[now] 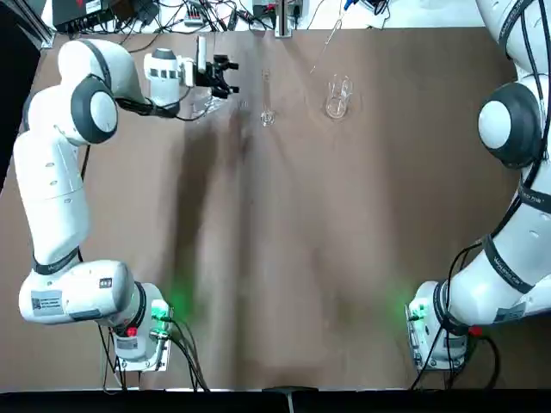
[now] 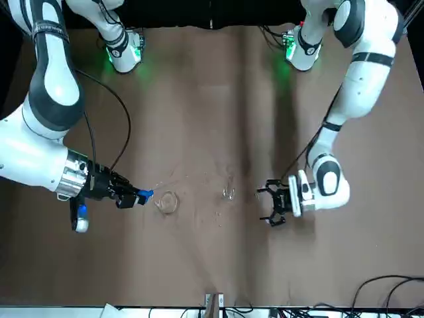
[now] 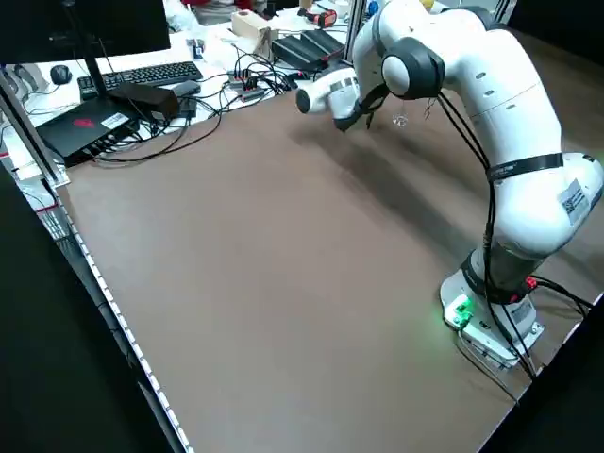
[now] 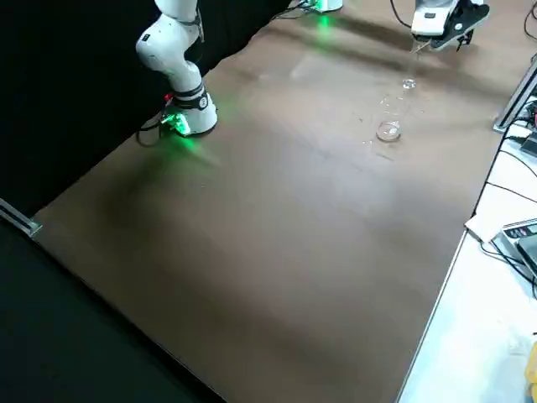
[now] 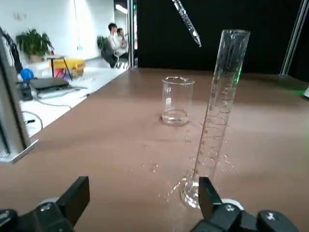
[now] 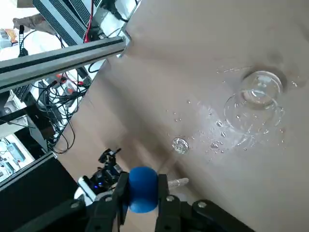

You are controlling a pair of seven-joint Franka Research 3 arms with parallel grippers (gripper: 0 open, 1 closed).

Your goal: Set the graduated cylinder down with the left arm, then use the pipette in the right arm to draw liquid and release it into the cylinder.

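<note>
Upright, the graduated cylinder (image 5: pixel 219 106) stands on the desk (image 5: pixel 120 145) just ahead of the left gripper (image 5: pixel 145 203), whose fingers (image 5: pixel 75 195) are spread and empty. Beyond it sit a beaker (image 5: pixel 176 100) and scattered droplets (image 5: pixel 154 166). The right gripper (image 6: pixel 140 195) has its fingers pinching the pipette (image 6: pixel 143 188) by its blue bulb, tube slanting down.

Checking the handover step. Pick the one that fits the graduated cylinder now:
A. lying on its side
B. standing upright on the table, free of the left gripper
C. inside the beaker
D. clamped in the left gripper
B: the graduated cylinder stands on its foot, beyond the open left gripper.
</note>
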